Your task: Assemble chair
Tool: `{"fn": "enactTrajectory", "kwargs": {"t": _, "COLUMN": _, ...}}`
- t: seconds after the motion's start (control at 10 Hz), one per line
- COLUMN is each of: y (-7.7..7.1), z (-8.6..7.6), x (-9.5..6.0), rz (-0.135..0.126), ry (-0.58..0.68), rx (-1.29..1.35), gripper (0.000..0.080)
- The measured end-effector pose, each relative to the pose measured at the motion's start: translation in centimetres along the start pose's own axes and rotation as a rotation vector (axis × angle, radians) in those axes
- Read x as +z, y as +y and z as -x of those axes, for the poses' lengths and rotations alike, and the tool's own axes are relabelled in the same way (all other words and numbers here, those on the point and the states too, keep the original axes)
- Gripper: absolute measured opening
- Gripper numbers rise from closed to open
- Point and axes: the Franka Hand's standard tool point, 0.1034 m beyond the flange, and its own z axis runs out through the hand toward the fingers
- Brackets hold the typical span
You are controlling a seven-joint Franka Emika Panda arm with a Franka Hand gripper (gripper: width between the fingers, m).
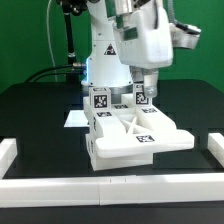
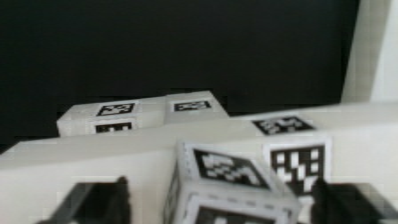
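The chair's white seat slab (image 1: 130, 140) lies on a white block above the black table, with a tag on top. Two cube-ended legs stand on its far side: one on the exterior view's left (image 1: 100, 100) and one on the right (image 1: 141, 99). My gripper (image 1: 143, 90) hangs over the right leg. In the wrist view the dark fingers (image 2: 98, 200) flank that tagged leg (image 2: 240, 178), with a gap on each side. The gripper (image 2: 231, 208) is open around it and not clamped. The other leg (image 2: 143, 112) and the seat slab (image 2: 71, 160) show beyond.
The marker board (image 1: 74, 118) lies flat on the exterior view's left, behind the seat. White border rails run along the front (image 1: 110, 190), left (image 1: 8, 150) and right (image 1: 212, 150). The robot base (image 1: 108, 60) stands right behind the parts.
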Motion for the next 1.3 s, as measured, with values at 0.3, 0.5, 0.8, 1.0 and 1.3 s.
{"fn": "enactTrajectory", "kwargs": {"t": 0.3, "y": 0.02, "z": 0.41, "x": 0.10, "rz": 0.014, "ry": 0.003, "rx": -0.362, "gripper": 0.0640}}
{"fn": "enactTrajectory", "kwargs": {"t": 0.5, "y": 0.03, "z": 0.34, "x": 0.09, "rz": 0.015, "ry": 0.003, "rx": -0.491, "gripper": 0.0648}}
{"fn": "enactTrajectory", "kwargs": {"t": 0.8, "y": -0.14, "z": 0.10, "x": 0.10, "rz": 0.039, "ry": 0.020, "rx": -0.861, "gripper": 0.0649}}
{"fn": "enactTrajectory", "kwargs": {"t": 1.0, "y": 0.02, "z": 0.23, "x": 0.63, "rz": 0.083, "ry": 0.025, "rx": -1.173, "gripper": 0.0649}}
{"fn": "enactTrajectory", "kwargs": {"t": 1.3, "y": 0.10, "z": -0.05, "x": 0.65, "rz": 0.084, "ry": 0.024, "rx": -1.198, "gripper": 0.0526}}
